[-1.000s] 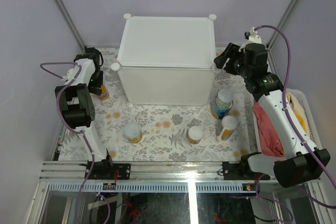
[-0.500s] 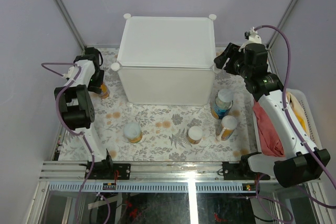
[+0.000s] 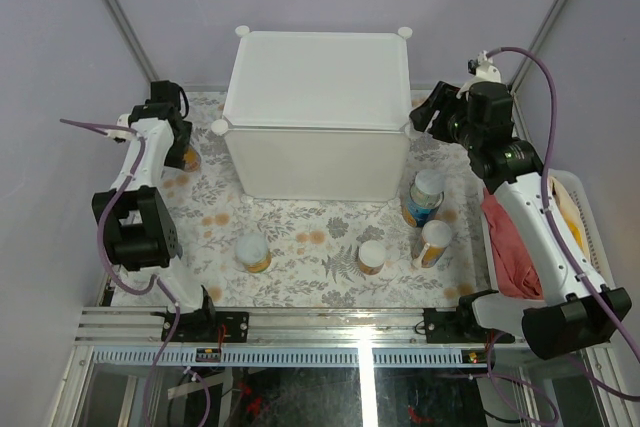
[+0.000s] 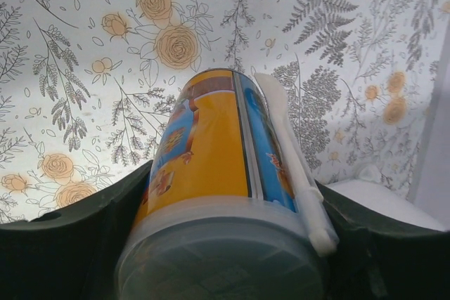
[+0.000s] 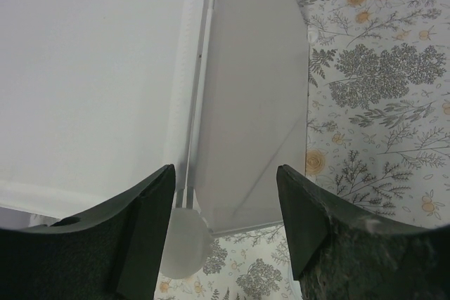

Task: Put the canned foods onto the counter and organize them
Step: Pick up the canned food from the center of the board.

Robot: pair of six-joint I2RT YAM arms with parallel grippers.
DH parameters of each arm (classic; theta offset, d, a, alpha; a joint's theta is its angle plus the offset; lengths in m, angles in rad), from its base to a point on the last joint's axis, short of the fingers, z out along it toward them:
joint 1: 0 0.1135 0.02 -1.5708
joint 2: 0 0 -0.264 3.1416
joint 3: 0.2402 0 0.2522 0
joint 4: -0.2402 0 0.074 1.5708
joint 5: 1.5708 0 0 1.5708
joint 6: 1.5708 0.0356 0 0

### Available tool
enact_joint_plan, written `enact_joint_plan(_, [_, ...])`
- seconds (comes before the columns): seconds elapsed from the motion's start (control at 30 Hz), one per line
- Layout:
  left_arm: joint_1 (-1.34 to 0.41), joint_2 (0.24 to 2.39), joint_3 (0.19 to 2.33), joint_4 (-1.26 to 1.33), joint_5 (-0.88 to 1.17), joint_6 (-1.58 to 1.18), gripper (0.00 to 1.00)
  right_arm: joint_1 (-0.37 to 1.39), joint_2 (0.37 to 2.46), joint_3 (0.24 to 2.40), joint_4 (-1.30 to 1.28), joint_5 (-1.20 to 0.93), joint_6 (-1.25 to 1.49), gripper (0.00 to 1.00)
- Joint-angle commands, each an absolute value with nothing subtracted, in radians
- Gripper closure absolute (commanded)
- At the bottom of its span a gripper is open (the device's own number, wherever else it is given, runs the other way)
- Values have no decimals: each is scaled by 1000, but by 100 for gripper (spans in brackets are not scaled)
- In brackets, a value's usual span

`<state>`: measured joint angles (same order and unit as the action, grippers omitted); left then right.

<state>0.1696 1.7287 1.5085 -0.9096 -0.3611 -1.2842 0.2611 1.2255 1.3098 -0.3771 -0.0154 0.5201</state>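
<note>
Left gripper [image 4: 232,180] tight around yellow can [image 4: 204,152], floral mat [image 4: 84,68] beneath; right gripper [image 5: 223,173] agape over counter [image 5: 91,68] corner; lilac walls [image 3: 60,47].

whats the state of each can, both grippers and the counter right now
counter, no cans on top
yellow can, gripped, lid on
left gripper, shut on yellow can
right gripper, open, empty, above counter corner
blue-labelled can, upright, not held
front-right can, upright, not held
front-middle can, upright, not held
front-left can, upright, not held
</note>
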Motion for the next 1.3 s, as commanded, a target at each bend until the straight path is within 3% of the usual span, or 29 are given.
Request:
enact_joint_plan(0.0, [153, 1650, 1563, -829, -419, -1245, 100, 266, 1178, 1375, -383, 11, 486, 34])
enact_joint_plan(0.57, [82, 1560, 1793, -879, -459, -1144, 100, 269, 1169, 1561, -430, 50, 343, 34])
enact_joint_plan(1.27, [-24, 1587, 2181, -903, -363, -1078, 100, 480, 1431, 1905, -333, -203, 34, 32])
